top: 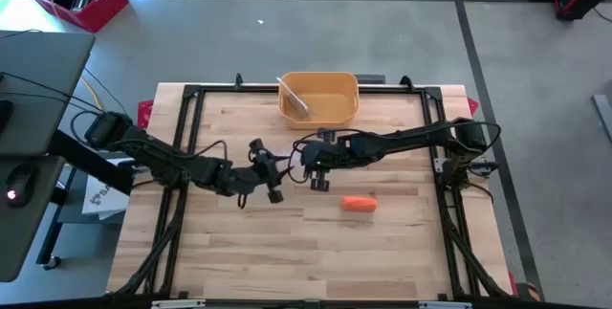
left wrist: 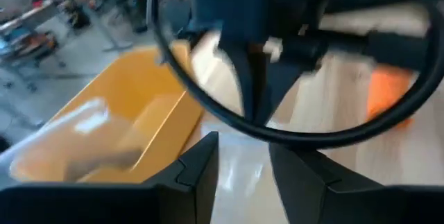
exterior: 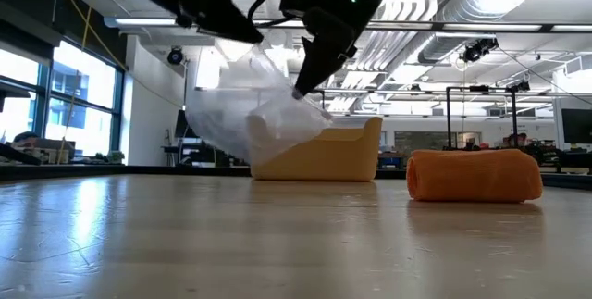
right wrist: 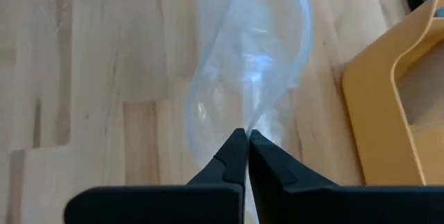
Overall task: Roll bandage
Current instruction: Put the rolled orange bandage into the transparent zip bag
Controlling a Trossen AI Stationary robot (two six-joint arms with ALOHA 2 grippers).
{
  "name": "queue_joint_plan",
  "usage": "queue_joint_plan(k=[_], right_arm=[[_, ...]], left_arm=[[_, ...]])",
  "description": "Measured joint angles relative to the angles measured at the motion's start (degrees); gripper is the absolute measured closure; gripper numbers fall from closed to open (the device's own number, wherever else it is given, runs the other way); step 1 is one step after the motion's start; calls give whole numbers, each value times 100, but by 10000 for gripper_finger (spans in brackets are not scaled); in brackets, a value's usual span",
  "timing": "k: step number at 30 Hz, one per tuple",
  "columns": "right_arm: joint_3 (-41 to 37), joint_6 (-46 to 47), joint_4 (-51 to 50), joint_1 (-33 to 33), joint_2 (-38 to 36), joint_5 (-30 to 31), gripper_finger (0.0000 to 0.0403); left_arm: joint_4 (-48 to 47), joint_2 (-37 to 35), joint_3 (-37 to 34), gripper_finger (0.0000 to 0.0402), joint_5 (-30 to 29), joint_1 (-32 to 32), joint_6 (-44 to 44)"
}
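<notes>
An orange rolled bandage (top: 359, 204) lies on its side on the wooden table (top: 382, 252), right of centre; it also shows in the low view (exterior: 474, 175). My right gripper (right wrist: 247, 141) is shut on a clear plastic bag (exterior: 254, 105) at mid-table, just near of the yellow bin (top: 318, 97). My left gripper (left wrist: 243, 175) faces it from the left, close by, with a gap between its fingers. The bag's upper left part reaches up under the left arm in the low view. My right gripper pinches a thin gathered edge of the clear bag (right wrist: 251, 121) between its two fingertips, slanting down from above. The bag hangs slack below the fingers (exterior: 298, 91); whether its low end touches the table I cannot tell. My left gripper: I cannot tell whether it touches the bag.
The yellow bin stands at the table's far middle with a pale object inside (top: 295, 99). A black frame (top: 191, 108) runs round the table's edges. Bare wood lies near of the grippers and the bandage.
</notes>
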Motion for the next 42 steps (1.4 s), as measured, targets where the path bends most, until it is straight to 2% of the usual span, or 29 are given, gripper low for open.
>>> queue_joint_plan(k=[4,10,16,20,24,28,31,38,42], right_arm=[[2,4,-76,7,-1,-39,403],[2,0,-62,59,2,17,403],[2,41,-308,64,51,250,403],[2,-10,-112,86,66,291,403],[2,-240,195,216,66,306,403],[2,-430,379,364,66,453,403],[2,-435,356,421,70,567,403],[2,-432,265,408,72,538,403],[2,-427,276,385,86,534,403]], left_arm=[[509,2,-2,277,331,100,367],[386,46,-2,277,460,260,275],[595,-153,-2,277,-94,49,610],[583,-195,0,277,-100,183,519],[526,-165,0,277,490,542,172],[480,-170,0,277,1584,928,-56],[179,-170,2,277,2141,1083,-103],[-665,-170,2,277,2279,969,45],[-726,-170,2,277,2250,896,-25]])
